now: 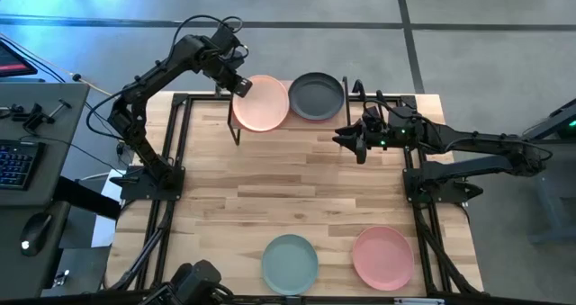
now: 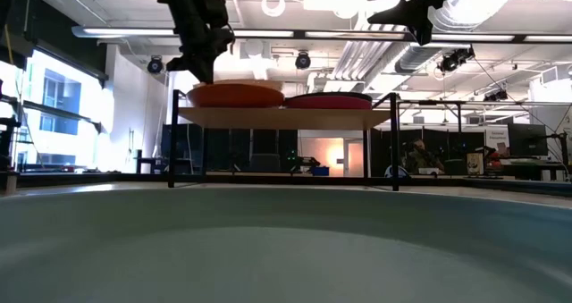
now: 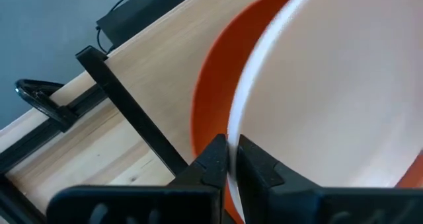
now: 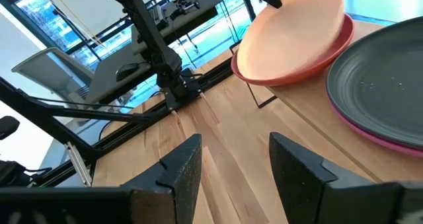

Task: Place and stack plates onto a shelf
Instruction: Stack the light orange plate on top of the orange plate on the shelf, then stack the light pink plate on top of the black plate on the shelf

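Observation:
The shelf (image 2: 286, 117) stands at the table's far side with two stacks on it. On its left part the cream peach plate (image 1: 261, 103) lies over the terracotta orange plate (image 4: 264, 75). On its right part the dark grey plate (image 1: 316, 96) lies on the magenta pink plate (image 4: 370, 135). My left gripper (image 1: 238, 85) is shut on the cream peach plate at the shelf's left end. My right gripper (image 1: 351, 141) hovers open just right of and nearer than the shelf. The pale teal plate (image 1: 290, 262) and the salmon pink plate (image 1: 382, 256) lie flat near the table's near edge. My left gripper pinches the cream peach plate's rim (image 3: 239, 128) on its left side between the two fingertips (image 3: 213, 163), coming from the left and above. The plate sits tilted, its held side raised above the terracotta orange plate (image 3: 215, 98) and its opposite side down on it.
Black frame rails (image 1: 171, 161) run along the table's left and right sides, and both arm bases stand on them. A wide bare stretch of butcher-block top (image 1: 297, 188) lies between the shelf and the two near plates. A desk with a keyboard (image 1: 13, 161) stands left of the table.

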Robot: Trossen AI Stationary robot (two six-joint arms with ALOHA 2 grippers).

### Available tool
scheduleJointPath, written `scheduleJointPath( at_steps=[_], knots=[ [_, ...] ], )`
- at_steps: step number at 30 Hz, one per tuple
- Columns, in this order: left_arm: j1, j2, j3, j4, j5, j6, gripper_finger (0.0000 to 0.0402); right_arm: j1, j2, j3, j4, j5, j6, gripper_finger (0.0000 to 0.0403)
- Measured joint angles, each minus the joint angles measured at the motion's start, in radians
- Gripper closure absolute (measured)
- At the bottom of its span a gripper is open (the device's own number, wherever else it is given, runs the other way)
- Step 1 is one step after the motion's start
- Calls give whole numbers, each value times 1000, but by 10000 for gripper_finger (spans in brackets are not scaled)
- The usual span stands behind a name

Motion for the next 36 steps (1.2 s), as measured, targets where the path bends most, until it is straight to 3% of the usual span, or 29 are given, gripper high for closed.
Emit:
scheduleJointPath(
  at_steps=[8,20,28,31,36],
  knots=[
    [0,0,0,2,0,0,357,0,0,0,0,0,0,245],
    [5,-5,0,17,-11,31,268,0,0,0,0,0,2,245],
    [34,-112,-7,156,43,15,248,0,0,0,0,-1,22,245],
    [9,-207,-88,306,112,-15,248,0,0,0,6,-1,22,245],
    [-88,-435,-386,655,132,-108,248,0,0,0,42,-1,20,245]
  ],
)
